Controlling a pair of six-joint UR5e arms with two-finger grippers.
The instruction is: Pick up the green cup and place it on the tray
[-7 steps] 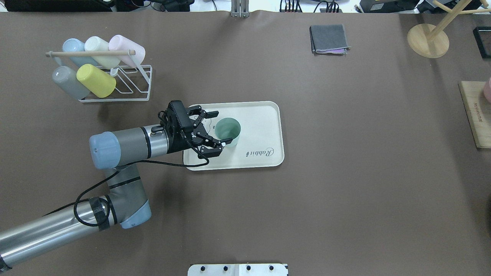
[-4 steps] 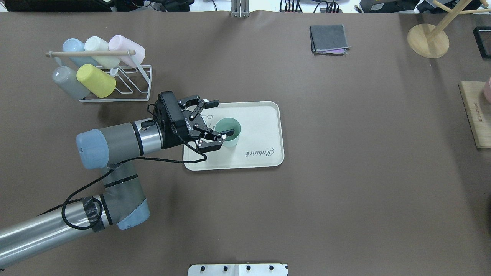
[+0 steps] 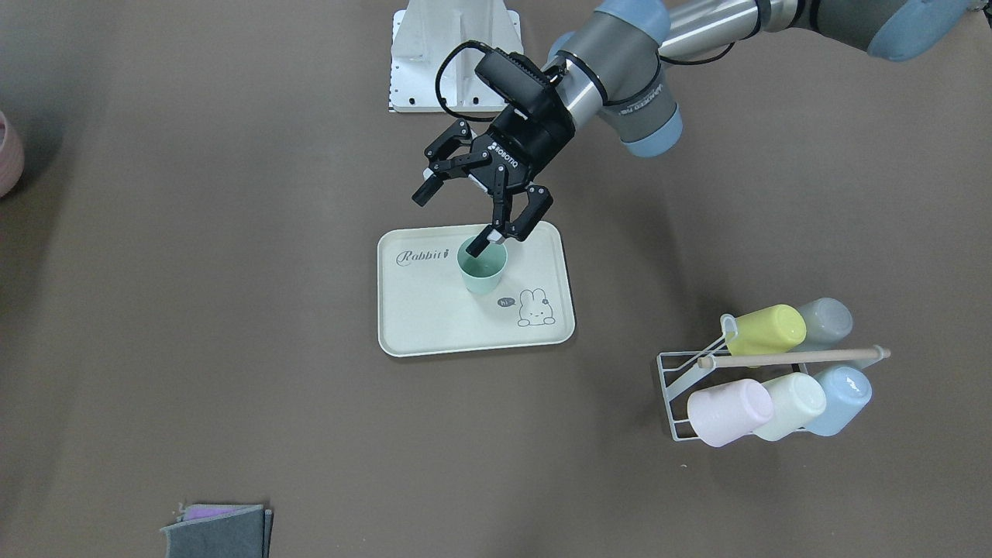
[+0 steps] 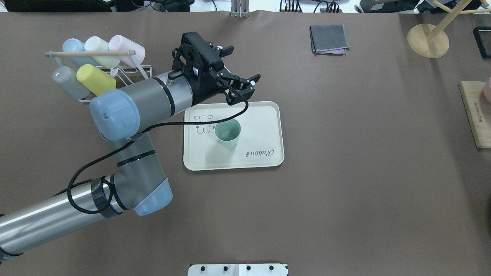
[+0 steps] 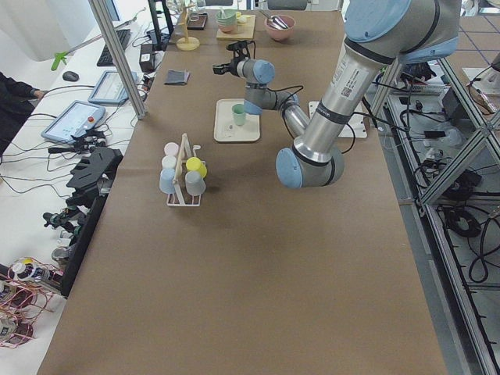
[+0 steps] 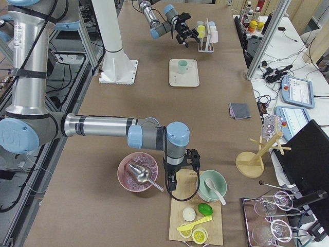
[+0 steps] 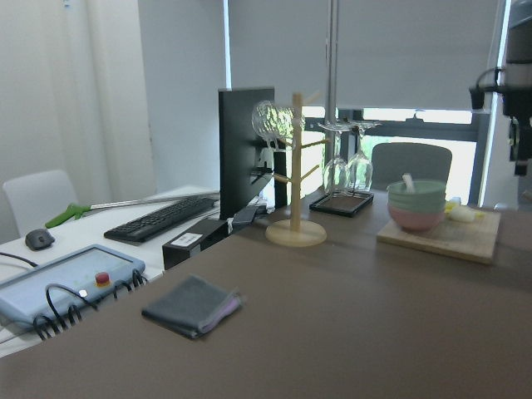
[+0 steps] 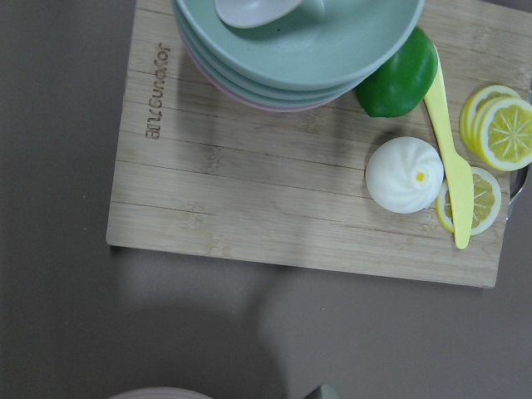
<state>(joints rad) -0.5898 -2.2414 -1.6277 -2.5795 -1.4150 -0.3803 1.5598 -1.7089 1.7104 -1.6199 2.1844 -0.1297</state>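
Observation:
The green cup point(image 4: 227, 132) stands upright on the cream tray point(image 4: 264, 122), left of the middle. It also shows in the front-facing view point(image 3: 482, 266) on the tray point(image 3: 434, 318). My left gripper point(image 4: 241, 65) is open and empty. It is raised well above the tray and apart from the cup, as the front-facing view point(image 3: 449, 222) also shows. My right gripper point(image 6: 177, 172) hangs over a wooden cutting board point(image 8: 274, 191) far to the right. It is open.
A white wire rack point(image 4: 126, 86) with several cups, one of them yellow-green point(image 4: 96, 80), stands left of the tray. A folded grey cloth point(image 4: 329, 38), a wooden stand point(image 4: 427, 40) and the cutting board point(image 4: 475, 115) lie to the right.
My left gripper, still open, has lifted up and away from the cup toward the table's far side. The cup stays on the tray.

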